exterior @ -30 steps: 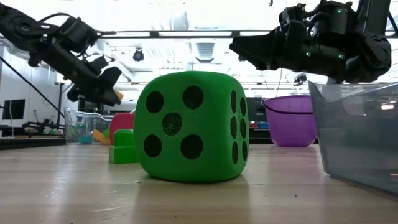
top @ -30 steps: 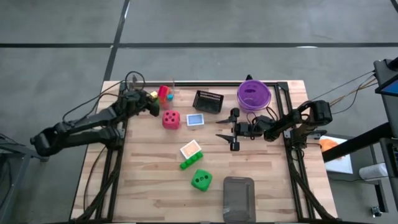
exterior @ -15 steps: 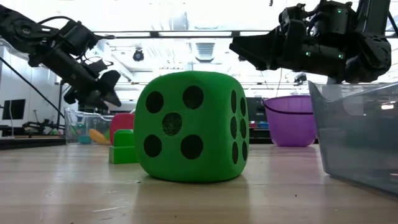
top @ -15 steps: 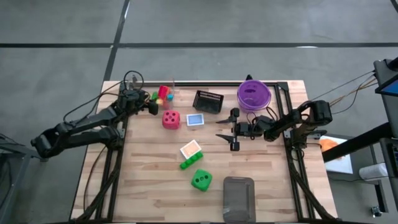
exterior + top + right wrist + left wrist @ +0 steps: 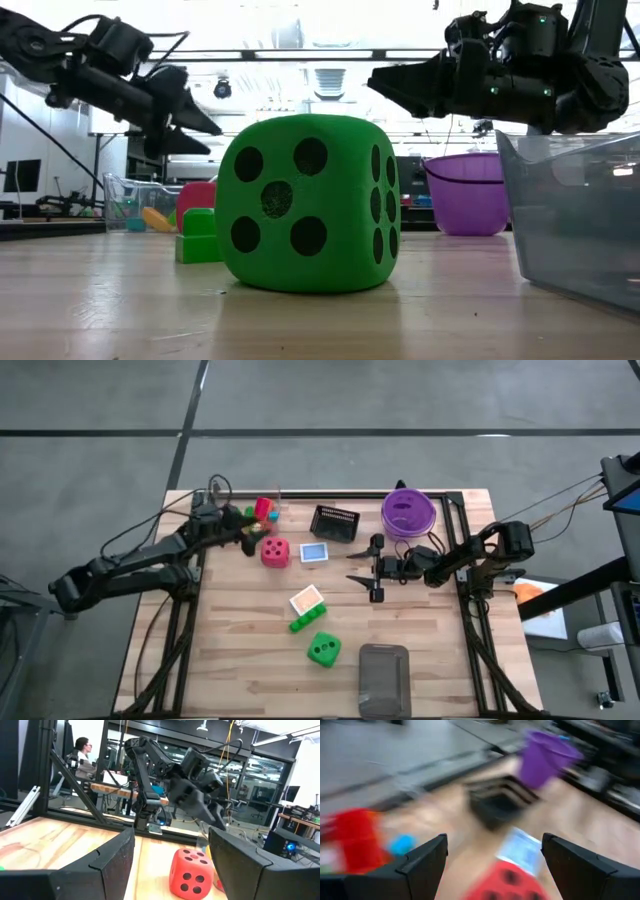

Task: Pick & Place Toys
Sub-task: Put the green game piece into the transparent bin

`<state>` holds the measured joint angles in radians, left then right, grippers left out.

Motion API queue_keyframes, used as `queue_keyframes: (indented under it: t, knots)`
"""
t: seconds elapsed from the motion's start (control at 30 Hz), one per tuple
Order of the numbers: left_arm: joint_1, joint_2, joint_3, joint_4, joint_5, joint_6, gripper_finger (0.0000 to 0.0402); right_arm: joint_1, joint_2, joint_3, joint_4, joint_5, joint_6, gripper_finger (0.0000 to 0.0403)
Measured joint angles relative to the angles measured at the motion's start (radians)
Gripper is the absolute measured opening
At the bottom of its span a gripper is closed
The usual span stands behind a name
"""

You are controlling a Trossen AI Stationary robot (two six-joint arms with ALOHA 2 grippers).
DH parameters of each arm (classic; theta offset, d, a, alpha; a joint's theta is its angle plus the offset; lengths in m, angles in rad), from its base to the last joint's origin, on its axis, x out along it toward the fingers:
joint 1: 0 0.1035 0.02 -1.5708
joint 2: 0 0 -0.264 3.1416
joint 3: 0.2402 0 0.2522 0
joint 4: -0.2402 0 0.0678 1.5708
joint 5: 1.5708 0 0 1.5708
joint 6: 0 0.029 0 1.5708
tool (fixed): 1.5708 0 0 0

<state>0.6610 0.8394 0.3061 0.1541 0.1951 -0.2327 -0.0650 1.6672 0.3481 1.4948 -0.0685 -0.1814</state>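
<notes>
Just ahead of the left claw [image 5: 258, 539] we note the red die [image 5: 275, 552], resting on the table [image 5: 240, 630], untouched. Fingers [image 5: 422, 865] spread, nothing between them. Beyond the die from that claw: a blue card [image 5: 314, 552], then the mesh basket [image 5: 335, 522] and purple bowl [image 5: 408, 512]. Right claw [image 5: 366, 570] hangs released over mid-table, well apart from the green die [image 5: 323, 650] and green brick [image 5: 306, 620].

Dark jointed arms, looped black cables, matte black pointed end effector [image 5: 372, 569] fingers
</notes>
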Motion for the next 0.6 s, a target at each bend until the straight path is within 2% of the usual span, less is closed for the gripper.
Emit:
queue_keyframes:
  t: [0.07,0.17,0.4,0.5,0.6]
  knots:
    - [-0.071,0.003,0.000,-0.004,0.027,-0.007,0.0327,-0.001,0.000,0.000,0.000,0.001,-0.001,0.0251]
    - [-0.228,0.016,-0.002,-0.019,-0.003,-0.023,0.0327,-0.004,0.000,0.000,0.000,0.005,-0.002,0.0251]
    - [-0.665,0.082,0.011,-0.024,-0.308,-0.109,0.0328,-0.012,0.000,0.000,-0.019,0.009,-0.002,0.0251]
    - [-0.804,0.123,0.030,-0.023,-0.413,-0.205,0.0328,-0.013,0.000,0.000,-0.023,0.016,-0.006,0.0251]
    - [-0.902,0.183,0.055,-0.023,-0.476,-0.300,0.0328,-0.014,0.000,0.000,-0.031,0.027,-0.008,0.0251]
